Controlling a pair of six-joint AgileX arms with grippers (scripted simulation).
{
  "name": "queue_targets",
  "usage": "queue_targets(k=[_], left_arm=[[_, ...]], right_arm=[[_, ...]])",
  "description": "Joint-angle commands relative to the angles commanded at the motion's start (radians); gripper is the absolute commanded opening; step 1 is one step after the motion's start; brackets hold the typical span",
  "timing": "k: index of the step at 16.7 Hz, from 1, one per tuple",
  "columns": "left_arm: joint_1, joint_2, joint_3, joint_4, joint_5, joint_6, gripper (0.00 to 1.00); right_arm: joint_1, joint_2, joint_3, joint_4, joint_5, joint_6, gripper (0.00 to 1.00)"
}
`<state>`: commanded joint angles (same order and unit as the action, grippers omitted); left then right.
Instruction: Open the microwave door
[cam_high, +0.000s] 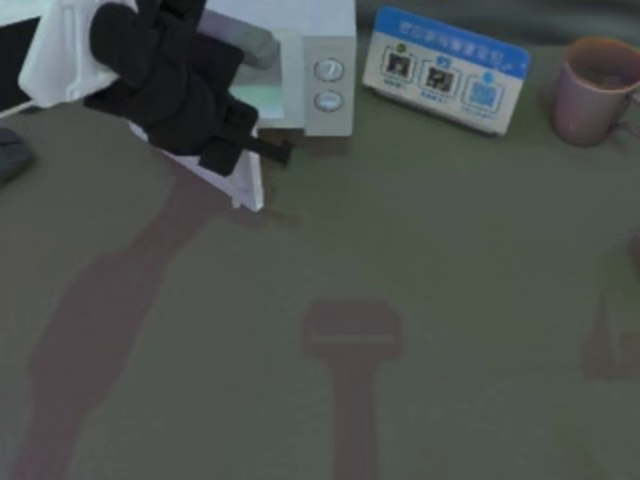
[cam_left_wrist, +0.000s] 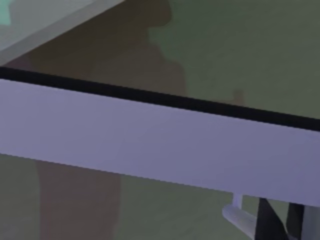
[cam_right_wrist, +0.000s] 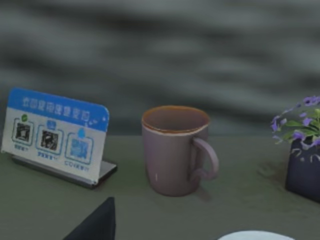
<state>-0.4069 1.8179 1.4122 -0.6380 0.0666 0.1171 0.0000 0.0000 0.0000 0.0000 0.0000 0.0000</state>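
**Status: door partly open; swing not complete.**

- Left gripper (cam_high: 268, 150): positioned over the free edge of the microwave door (cam_high: 248, 186), in front of the open cavity. Contact with the panel likely, but grip state not determinable: neither the top view nor the left wrist view shows how wide the hand stands or whether anything is clamped in it.
- Door: directly under and just in front of the hand, swung away from the front of the microwave (cam_high: 318, 40), standing at an angle out over the table (cam_high: 420, 300). Seen in the left wrist view as a broad pale band with a dark upper edge, crossing the whole frame close to the camera.
- Cavity: pale interior exposed just beyond the hand, toward the knob panel. Two round knobs (cam_high: 328, 85) to the far side of the hand, untouched.
- Right gripper (cam_right_wrist: 95, 224): parked, well away from the working hand. Opening not determinable. Facing a mug (cam_right_wrist: 175, 152), a blue-topped sign card (cam_right_wrist: 55, 135) and a potted plant (cam_right_wrist: 302, 160).

**Done, judged from present layout:** latch released, door clear of the frame, interior visible.

**Left, judged likewise:** further swing outward on the hinge until fully open, then release and withdrawal clear of the panel.

**Caution:** follow the hinge arc; avoid pushing the lightweight oven body sideways toward the sign card.
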Motion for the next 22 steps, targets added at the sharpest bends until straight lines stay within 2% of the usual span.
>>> queue_targets(k=[5,11,22], left_arm=[[0.008,-0.010,-0.016,-0.001,0.020,0.030,0.00],[0.058,-0.056,-0.067,-0.008,0.089,0.157,0.00],[0.059,-0.058,-0.068,-0.008,0.092,0.162,0.00]], right_arm=[[0.000,0.000,0.000,0.000,0.000,0.000,1.00],[0.000,0.000,0.000,0.000,0.000,0.000,1.00],[0.000,0.000,0.000,0.000,0.000,0.000,1.00]])
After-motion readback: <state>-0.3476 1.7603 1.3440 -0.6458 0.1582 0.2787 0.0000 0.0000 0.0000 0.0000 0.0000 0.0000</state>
